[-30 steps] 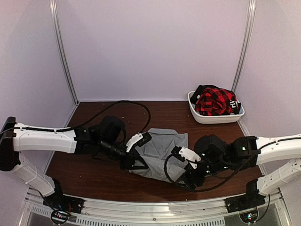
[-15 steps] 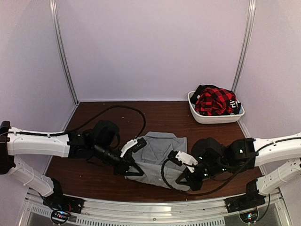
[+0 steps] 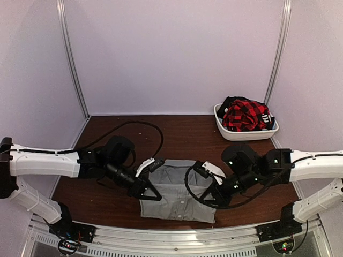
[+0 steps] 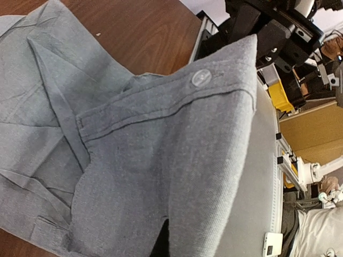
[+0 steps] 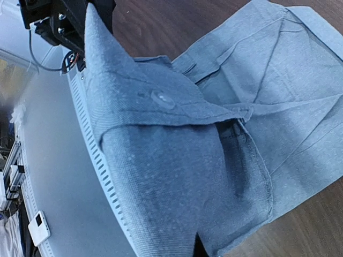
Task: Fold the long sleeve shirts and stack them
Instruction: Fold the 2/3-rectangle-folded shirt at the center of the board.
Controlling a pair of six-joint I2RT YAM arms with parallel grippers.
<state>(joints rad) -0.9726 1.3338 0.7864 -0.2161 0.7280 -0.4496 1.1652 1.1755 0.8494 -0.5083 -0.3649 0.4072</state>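
The grey shirt (image 3: 177,199) lies at the middle of the near edge of the worktop (image 3: 182,134). The left gripper (image 3: 150,193) and the right gripper (image 3: 209,195) each pinch its cloth. It looks soft and light; the stitched hems probably give the firmest hold.

Readable text: none, in any view.
Black cloth (image 3: 266,118) in white basket (image 3: 238,135): white printed marks, maybe letters or digits, too small to make out.
Grey shirt (image 3: 177,188) button (image 4: 201,78): face blurred, nothing legible.
Small white device (image 4: 272,244): dark panel, no legible characters.
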